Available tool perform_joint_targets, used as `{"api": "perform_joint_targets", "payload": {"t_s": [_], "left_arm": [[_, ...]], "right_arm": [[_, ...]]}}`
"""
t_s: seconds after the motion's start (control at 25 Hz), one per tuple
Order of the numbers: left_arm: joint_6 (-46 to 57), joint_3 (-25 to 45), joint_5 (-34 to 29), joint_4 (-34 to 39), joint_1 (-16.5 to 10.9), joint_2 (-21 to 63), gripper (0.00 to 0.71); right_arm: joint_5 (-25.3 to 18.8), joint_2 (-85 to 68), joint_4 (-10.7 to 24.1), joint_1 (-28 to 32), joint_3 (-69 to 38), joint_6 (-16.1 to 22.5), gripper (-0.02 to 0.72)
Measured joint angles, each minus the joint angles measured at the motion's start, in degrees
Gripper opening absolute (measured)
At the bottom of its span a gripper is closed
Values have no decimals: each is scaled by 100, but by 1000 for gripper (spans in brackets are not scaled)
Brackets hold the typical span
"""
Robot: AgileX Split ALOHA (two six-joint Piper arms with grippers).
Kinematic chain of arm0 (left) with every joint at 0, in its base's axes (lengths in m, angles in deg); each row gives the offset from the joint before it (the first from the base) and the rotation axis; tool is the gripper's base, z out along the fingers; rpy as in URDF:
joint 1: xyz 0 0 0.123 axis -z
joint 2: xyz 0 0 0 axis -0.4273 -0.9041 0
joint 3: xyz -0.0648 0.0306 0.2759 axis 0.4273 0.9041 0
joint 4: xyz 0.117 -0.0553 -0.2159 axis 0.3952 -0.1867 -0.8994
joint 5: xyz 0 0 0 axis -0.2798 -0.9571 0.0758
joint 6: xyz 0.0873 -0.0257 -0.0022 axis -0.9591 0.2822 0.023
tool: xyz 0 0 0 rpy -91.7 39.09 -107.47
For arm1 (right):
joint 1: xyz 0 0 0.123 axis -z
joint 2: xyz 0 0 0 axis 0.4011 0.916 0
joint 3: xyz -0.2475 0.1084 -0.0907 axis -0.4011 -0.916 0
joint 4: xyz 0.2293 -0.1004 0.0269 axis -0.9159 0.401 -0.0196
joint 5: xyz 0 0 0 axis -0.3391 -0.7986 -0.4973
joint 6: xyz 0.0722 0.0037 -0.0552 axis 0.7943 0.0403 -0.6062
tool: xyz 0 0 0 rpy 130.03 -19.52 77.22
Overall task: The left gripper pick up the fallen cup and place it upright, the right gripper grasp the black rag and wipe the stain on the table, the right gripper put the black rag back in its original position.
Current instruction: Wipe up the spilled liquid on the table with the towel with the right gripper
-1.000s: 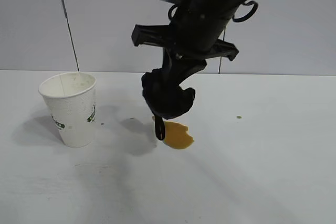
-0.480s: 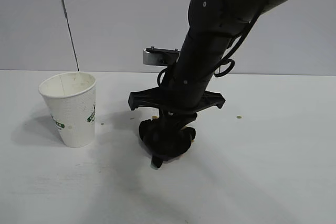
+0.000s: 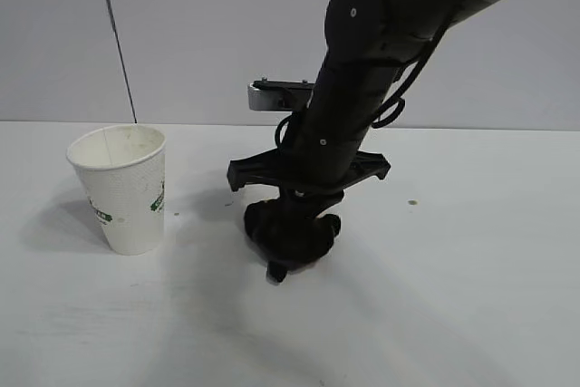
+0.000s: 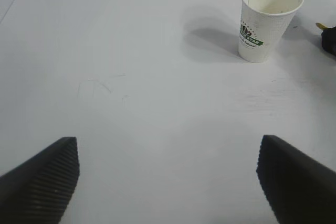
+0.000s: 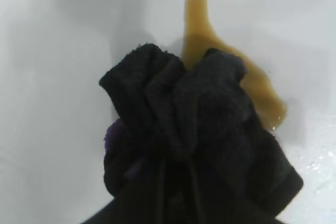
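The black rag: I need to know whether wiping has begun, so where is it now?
In the exterior view the black rag is pressed on the table under the right hand, right of the upright cup, over the stain.

Mid-table blocked, open white surface on both flanks.
The right gripper (image 3: 277, 271) and its thick arm stand over the table (image 3: 471, 314) centre, pressing the black rag (image 3: 290, 233) down on the stain (image 5: 262, 93); 1 upright cup (image 3: 122, 188) stands apart on the left side. Bare tabletop lies between the left gripper (image 4: 168, 177) and cup, also between cup and rag.
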Motion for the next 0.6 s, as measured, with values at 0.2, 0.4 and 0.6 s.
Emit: {"api": "perform_joint_targets", "payload": {"t_s": [0.2, 0.4, 0.6], "left_arm": [[0, 0, 0, 0, 0, 0, 659], [0, 0, 0, 0, 0, 0, 659], [0, 0, 0, 0, 0, 0, 659]], "right_arm": [[483, 17, 65, 6, 0, 42, 30], [1009, 38, 81, 6, 0, 216, 29], [1327, 216, 81, 6, 0, 342, 29]]}}
